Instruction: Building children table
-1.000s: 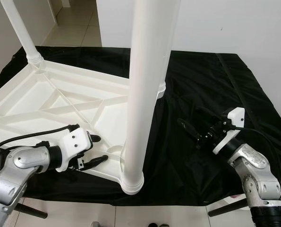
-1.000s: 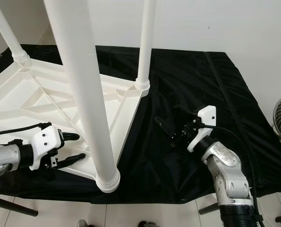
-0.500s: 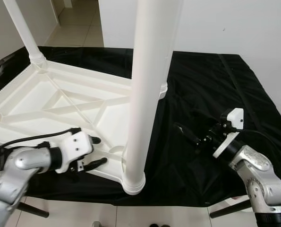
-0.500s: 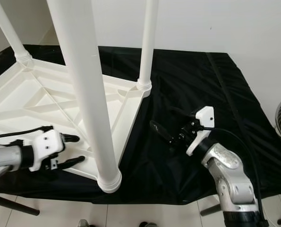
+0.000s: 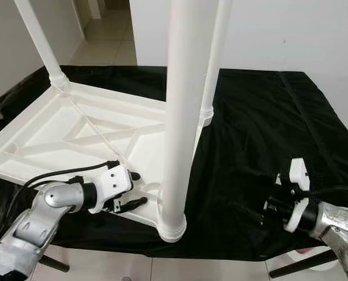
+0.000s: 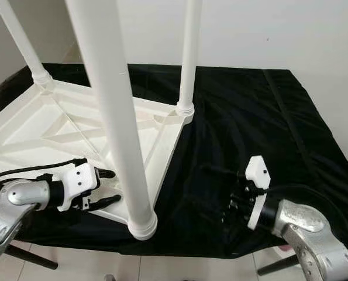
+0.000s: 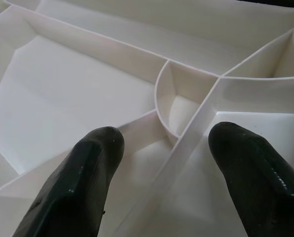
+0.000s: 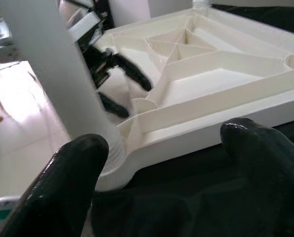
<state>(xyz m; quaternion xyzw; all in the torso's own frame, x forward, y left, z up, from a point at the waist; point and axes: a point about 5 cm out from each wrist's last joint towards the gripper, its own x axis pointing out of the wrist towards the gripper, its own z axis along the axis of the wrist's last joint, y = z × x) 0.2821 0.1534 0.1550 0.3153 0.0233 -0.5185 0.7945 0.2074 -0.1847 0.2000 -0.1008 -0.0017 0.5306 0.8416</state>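
Lying upside down on the black cloth [image 5: 261, 111], the white tabletop [image 5: 57, 126] fills the left half of the left eye frame, its ribbed underside up and three white legs already standing in its corners: the near leg [image 5: 179, 117] at centre, a far leg [image 5: 214, 58] just right of it at the top, and another [image 5: 39, 41] in the upper left. The left gripper [image 5: 134, 188] sits at lower left, fingers spread wide and empty, poised over the near rim beside the base of the near leg; its wrist view places one finger [image 7: 80, 182] on each side of a rib next to a small curved pocket [image 7: 179, 103]. The right gripper [image 6: 235, 205] hovers low over the cloth at lower right, also wide open and holding nothing, well apart from the tabletop edge.

The step in hand appears to be steadying or seating the near leg (a judgement from the pose). To do it well, the left fingers should close squarely on the rib, not on the thin pocket wall, while the right gripper approaches the leg collar from the cloth side.

The near corner of the tabletop lies close to the front edge of the cloth, with bare floor [image 5: 220, 270] below, so any push should go inward. Open room lies across the right half of the cloth.
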